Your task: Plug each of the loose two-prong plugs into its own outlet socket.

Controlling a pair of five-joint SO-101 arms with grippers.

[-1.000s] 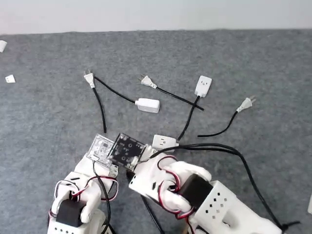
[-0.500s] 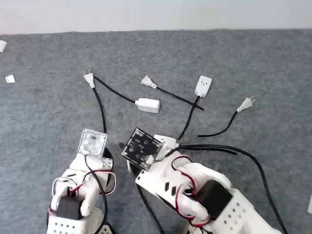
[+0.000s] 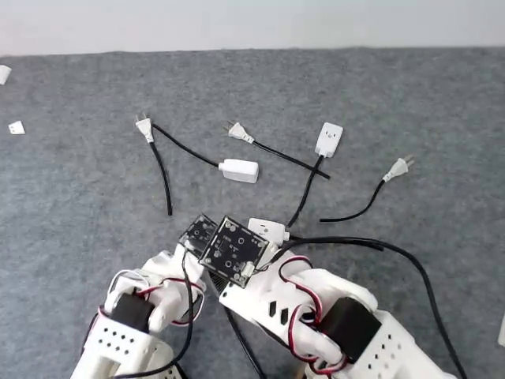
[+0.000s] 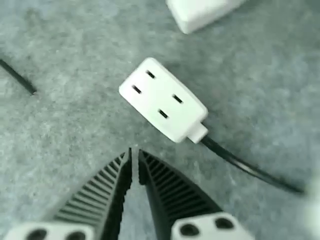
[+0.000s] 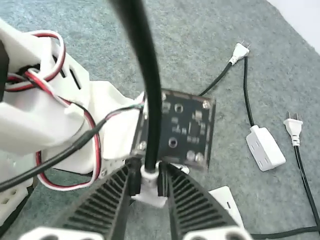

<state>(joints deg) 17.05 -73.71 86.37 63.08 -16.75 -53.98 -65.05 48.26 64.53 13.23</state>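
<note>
Low over the grey carpet [image 3: 79, 197], the left gripper [image 4: 134, 152] is hanging with its jaws pressed together and nothing between them. It is sitting just short of the near socket [image 4: 162, 100], which is lying flat with its slots facing up and its black cord trailing away. Beside it, the right gripper [image 5: 146, 172] is pointing at the left arm's camera board [image 5: 177, 130], its fingers [image 5: 112, 200] standing a little apart. A thick black cable [image 5: 142, 75] is ending in a white piece within that gap, though whether the fingers are touching it is hard to tell. Farther out on the carpet, the first plug [image 3: 144, 126], the second plug [image 3: 237, 130] and the third plug [image 3: 398, 167] are lying loose, each in no socket. The mid socket [image 3: 238, 170] is sitting near the second plug, and the far socket [image 3: 329, 138] is lying between the second and third.
</note>
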